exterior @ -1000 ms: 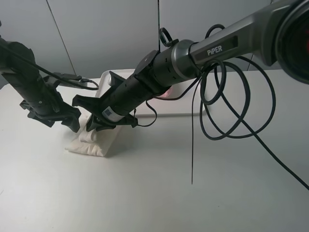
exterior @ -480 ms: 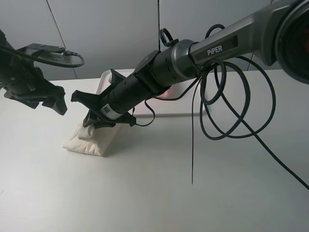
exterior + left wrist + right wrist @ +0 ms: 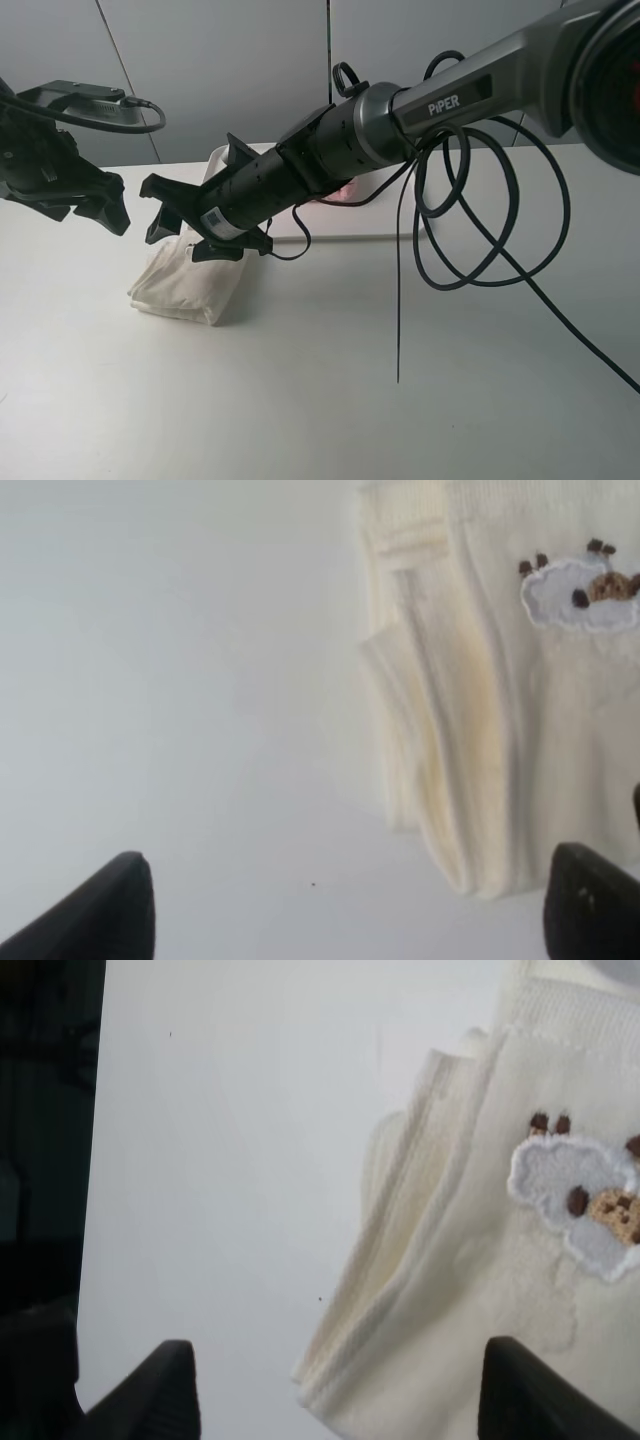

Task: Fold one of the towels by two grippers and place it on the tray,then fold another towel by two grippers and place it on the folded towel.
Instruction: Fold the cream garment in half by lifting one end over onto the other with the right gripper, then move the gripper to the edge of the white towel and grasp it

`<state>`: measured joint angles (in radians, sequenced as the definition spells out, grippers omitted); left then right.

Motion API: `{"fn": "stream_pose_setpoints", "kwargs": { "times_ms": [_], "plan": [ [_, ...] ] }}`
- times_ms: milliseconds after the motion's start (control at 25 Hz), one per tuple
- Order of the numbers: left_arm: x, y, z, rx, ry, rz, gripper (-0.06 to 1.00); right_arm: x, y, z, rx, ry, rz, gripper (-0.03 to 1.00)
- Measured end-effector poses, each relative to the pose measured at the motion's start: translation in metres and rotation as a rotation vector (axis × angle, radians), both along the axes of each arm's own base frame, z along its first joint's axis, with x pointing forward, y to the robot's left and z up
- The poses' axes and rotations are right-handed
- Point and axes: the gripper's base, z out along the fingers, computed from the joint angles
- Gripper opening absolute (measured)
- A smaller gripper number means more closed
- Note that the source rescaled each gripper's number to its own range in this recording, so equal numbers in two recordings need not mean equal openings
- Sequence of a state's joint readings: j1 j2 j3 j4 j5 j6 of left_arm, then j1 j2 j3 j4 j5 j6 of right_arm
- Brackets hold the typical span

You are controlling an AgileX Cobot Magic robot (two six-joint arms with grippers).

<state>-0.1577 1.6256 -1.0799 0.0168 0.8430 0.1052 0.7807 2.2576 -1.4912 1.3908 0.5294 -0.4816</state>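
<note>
The cream-white towel [image 3: 188, 285] lies folded on the table in front of the tray's left end, its embroidered sheep mark [image 3: 575, 590] facing up. My right gripper [image 3: 185, 228] hovers just above the towel's far edge, open, with nothing between its fingertips [image 3: 160, 1390]. To the left of the towel my left gripper [image 3: 105, 208] hangs higher, wide open and empty. Both wrist views look down on the folded towel [image 3: 480, 1280] from above. Behind the right arm is the white tray [image 3: 385, 215], where a sliver of the pink towel [image 3: 340, 192] shows; the rest of it is hidden.
The right arm stretches across the tray and the middle of the table. Black cables [image 3: 470, 220] loop from it over the table's right side, one strand hanging down to the table. A grey wall closes the back.
My right gripper has opened and lifted off the cream-white towel, which now lies flatter. My left gripper rose and drew back to the left, still open.
</note>
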Motion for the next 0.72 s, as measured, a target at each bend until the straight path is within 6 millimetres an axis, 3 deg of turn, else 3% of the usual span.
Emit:
{"fn": "stream_pose_setpoints", "kwargs": {
  "times_ms": [240,640,720],
  "plan": [
    [-0.002,0.000,0.000,0.002,0.012,0.000,1.00,-0.003,-0.006,-0.007,-0.098,-0.034,0.097,0.63],
    [-0.021,0.002,0.025,-0.011,0.033,0.013,1.00,0.017,-0.034,-0.013,-0.194,-0.009,0.068,0.64],
    [-0.030,0.003,0.035,-0.020,0.028,0.018,1.00,0.017,-0.035,-0.013,-0.199,-0.013,0.070,0.69]
  ]
}}
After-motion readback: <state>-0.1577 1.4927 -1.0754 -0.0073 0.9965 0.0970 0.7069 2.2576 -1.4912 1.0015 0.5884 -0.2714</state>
